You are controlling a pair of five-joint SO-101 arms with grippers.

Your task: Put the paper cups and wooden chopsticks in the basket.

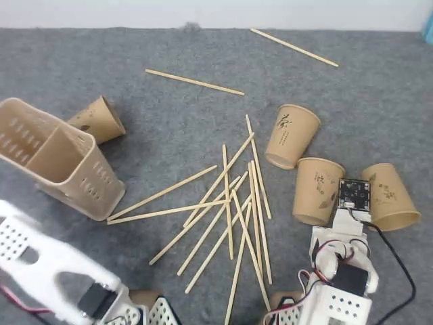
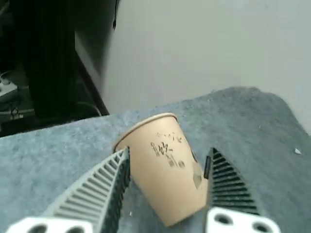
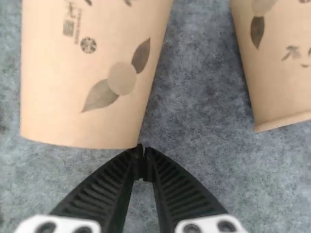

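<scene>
Cup pickup looks pending: left gripper (image 2: 167,154) jaws spread before a paper cup (image 2: 165,182) (advance, then close); right gripper (image 3: 144,151) jaws clenched, empty.

Tabletop (image 1: 169,122) is covered edge to edge in grey felt-like fabric (short, matted pile). A pale plain wall (image 1: 203,13) runs along its far edge, and a small blue object (image 1: 429,28) is cut off at the far corner. In the left wrist view, a dark unlit area (image 2: 43,58) stands beside the wall, contents unclear.
</scene>
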